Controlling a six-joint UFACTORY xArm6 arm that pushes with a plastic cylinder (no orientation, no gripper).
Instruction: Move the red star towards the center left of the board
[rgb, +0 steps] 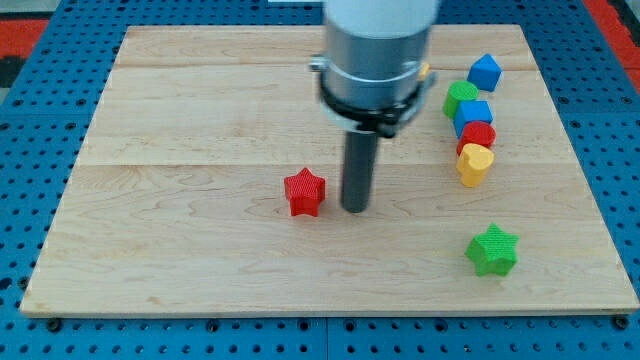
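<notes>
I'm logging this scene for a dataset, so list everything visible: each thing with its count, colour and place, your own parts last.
red star: 1, red, board centre, just left of my tip
green star: 1, green, lower right
blue block: 1, blue, upper right
green block: 1, green, top of the right-hand cluster
second blue block: 1, blue, below it
red block: 1, red, below that
yellow block: 1, yellow, cluster's bottom
board: 1, pale wood
my tip: 1, dark rod, beside the red star's right

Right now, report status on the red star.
My tip down just right of the red star, small gap. Star near board centre. Path left clear.
</notes>
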